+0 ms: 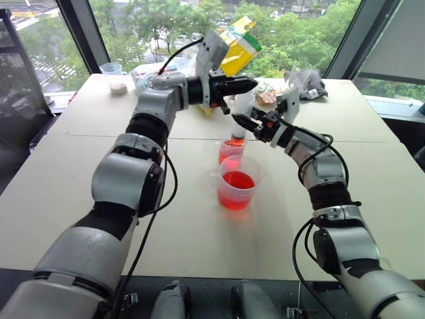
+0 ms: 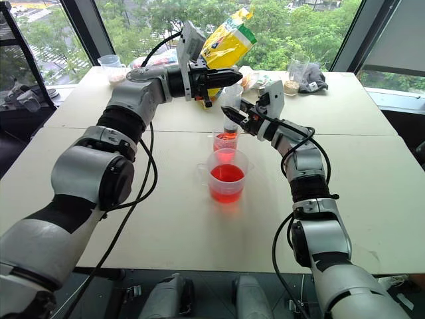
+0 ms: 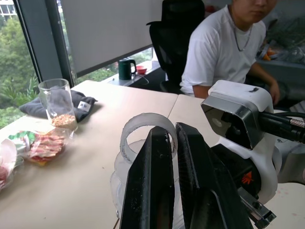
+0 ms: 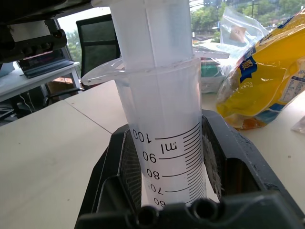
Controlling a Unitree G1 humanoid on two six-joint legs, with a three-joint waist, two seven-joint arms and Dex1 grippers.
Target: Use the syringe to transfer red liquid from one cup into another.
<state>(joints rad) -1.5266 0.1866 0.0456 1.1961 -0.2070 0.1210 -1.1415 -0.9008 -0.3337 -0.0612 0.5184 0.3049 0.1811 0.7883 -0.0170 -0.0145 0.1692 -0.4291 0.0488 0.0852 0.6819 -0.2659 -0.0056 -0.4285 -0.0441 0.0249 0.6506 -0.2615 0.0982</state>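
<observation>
Left gripper (image 2: 229, 78) level, pointing across toward the right arm, fingers (image 3: 157, 181) pressed together at the top of the syringe (image 2: 230, 106), at the white plunger's ring end (image 3: 145, 129); whether the ring is actually pinched cannot be told. Syringe upright, barrel clamped between the fingers of the right gripper (image 2: 238, 114); graduation marks on the barrel visible between those fingers in the right wrist view. Orange-red tip (image 2: 229, 133) lowered into the narrower cup (image 2: 225, 145), which stands on the table (image 2: 372, 166) directly under the syringe and holds a little red liquid (image 2: 226, 174). Handled cup (image 2: 226, 176) just nearer than the narrower cup, touching or nearly so, roughly half full of the same liquid, handle toward the left.

Relative to the syringe: far left at the table's back edge, small clear cup with pale contents (image 2: 113, 68); just behind, yellow bag (image 2: 229, 40); behind and right, clear cup with beige grains (image 2: 295, 76) beside a dark cloth (image 2: 315, 78). Seated person in a white shirt (image 3: 224, 47) beyond the table, in the left wrist view.
</observation>
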